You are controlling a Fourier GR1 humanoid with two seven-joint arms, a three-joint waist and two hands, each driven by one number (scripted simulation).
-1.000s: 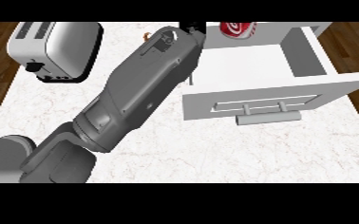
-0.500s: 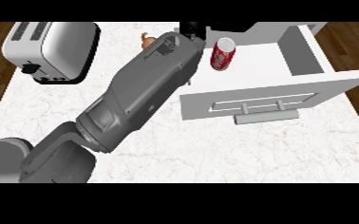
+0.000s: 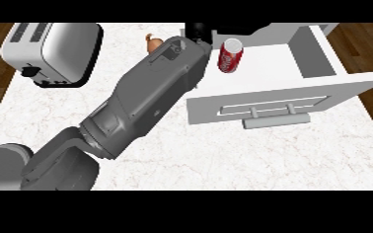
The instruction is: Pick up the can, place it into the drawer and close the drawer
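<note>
Head view: left hand (image 3: pixel 198 30) is mostly hidden by its forearm, so its fingers cannot be told; can (image 3: pixel 231 55) stands apart in the open drawer (image 3: pixel 320 59).

From my seat I can't read the hand (image 3: pixel 198 29) — only a black sliver shows past the forearm (image 3: pixel 149 96), so its fingers stay unknown. A small brown object (image 3: pixel 153 42) peeks out beside the arm, too covered to name. The drawer (image 3: pixel 320 54) runs off the right edge.
</note>
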